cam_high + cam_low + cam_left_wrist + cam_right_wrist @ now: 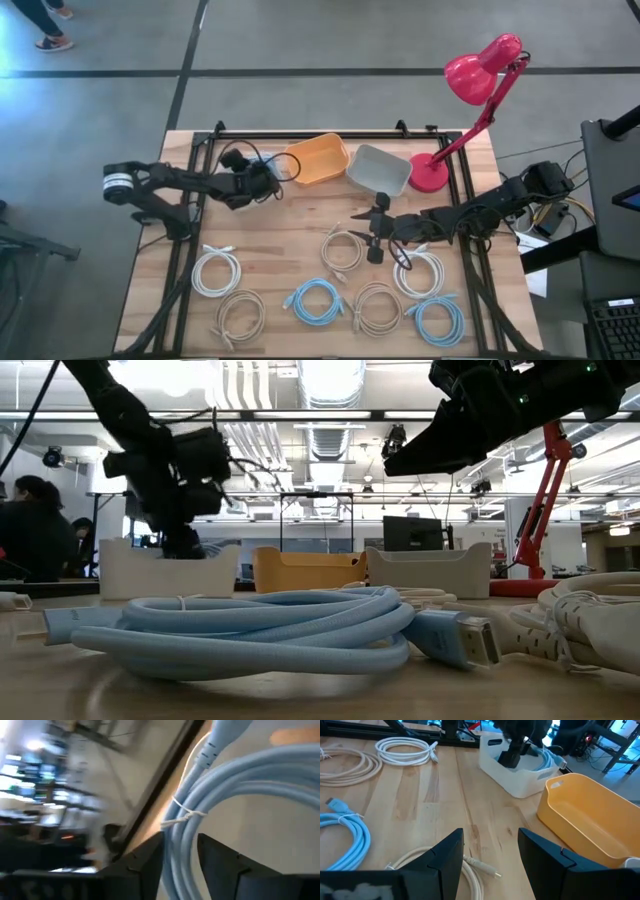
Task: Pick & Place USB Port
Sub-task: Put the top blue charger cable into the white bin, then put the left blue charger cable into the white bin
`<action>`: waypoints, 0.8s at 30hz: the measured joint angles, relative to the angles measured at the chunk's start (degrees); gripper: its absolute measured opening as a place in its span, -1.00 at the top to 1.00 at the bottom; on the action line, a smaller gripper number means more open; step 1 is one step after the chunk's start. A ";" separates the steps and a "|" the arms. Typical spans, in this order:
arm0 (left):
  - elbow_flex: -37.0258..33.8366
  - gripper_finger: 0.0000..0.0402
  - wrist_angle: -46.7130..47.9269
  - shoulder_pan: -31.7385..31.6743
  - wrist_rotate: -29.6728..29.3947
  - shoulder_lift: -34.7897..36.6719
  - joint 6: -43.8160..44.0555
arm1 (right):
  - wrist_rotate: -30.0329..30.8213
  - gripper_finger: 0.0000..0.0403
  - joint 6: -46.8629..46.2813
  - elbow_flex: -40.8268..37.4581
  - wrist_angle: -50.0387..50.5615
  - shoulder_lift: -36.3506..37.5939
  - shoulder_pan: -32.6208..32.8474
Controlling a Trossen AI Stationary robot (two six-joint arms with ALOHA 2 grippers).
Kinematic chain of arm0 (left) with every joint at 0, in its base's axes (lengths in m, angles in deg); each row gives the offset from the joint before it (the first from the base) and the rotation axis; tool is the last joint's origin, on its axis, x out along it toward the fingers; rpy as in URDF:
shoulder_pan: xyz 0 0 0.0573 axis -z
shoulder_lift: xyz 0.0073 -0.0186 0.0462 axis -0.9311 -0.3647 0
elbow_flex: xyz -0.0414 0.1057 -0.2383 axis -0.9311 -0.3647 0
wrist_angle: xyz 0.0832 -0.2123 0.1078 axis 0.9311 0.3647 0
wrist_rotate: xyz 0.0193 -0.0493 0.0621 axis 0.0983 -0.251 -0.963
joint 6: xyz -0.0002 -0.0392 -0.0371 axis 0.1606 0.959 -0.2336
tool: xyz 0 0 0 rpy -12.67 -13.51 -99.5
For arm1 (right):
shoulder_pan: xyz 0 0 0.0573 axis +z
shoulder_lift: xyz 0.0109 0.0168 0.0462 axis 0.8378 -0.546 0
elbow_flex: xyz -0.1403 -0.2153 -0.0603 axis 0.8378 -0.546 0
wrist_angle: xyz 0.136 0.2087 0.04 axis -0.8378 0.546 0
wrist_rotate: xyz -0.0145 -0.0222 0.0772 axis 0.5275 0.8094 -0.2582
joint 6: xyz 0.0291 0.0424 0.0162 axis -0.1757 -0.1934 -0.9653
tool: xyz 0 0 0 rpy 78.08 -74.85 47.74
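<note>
My left gripper (180,857) is shut on a light blue coiled cable (235,780) bound by a white tie. It reaches down into a white bin (517,772) at the table's far left, where the blue coil (547,757) shows above the bin wall. My right gripper (490,855) is open and hovers over the table's middle (378,238), above a beige coiled cable (345,250) whose plug (482,866) lies on the wood between the fingers without touching them. My left gripper pinches several strands of the blue coil (177,840) between its two fingers, just beside the white tie (182,815). The fingers lie across the strands. In the right wrist view it comes from above into the white bin; whether the coil rests on the bin floor is hidden.
An orange bin (318,158) and a grey bin (380,170) stand at the far edge, beside a pink desk lamp (470,100). White, beige and blue cable coils (318,300) lie across the near half of the table. People stand beyond the table (35,525).
</note>
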State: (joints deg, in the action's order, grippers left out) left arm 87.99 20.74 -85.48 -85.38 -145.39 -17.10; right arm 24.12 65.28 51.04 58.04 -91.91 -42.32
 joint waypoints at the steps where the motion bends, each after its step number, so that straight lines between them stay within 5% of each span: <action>1: 0.73 0.22 0.56 0.08 1.79 0.50 0.37 | 0.00 0.08 -0.18 0.00 0.02 0.00 0.00; 17: 14.15 0.19 22.47 5.79 0.91 8.52 2.13 | -0.02 0.08 -5.54 0.00 0.44 0.00 0.02; 20: 14.79 0.19 22.93 7.95 8.83 9.68 2.32 | -0.02 0.08 -6.54 0.00 0.45 0.00 0.02; 24: 15.26 0.19 18.05 11.54 31.02 10.60 2.33 | -0.02 0.08 -6.62 0.00 0.61 0.00 0.02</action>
State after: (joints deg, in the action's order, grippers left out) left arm 103.26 38.78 -73.93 -54.36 -134.78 -14.78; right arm 24.09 58.65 51.04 58.65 -91.91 -42.30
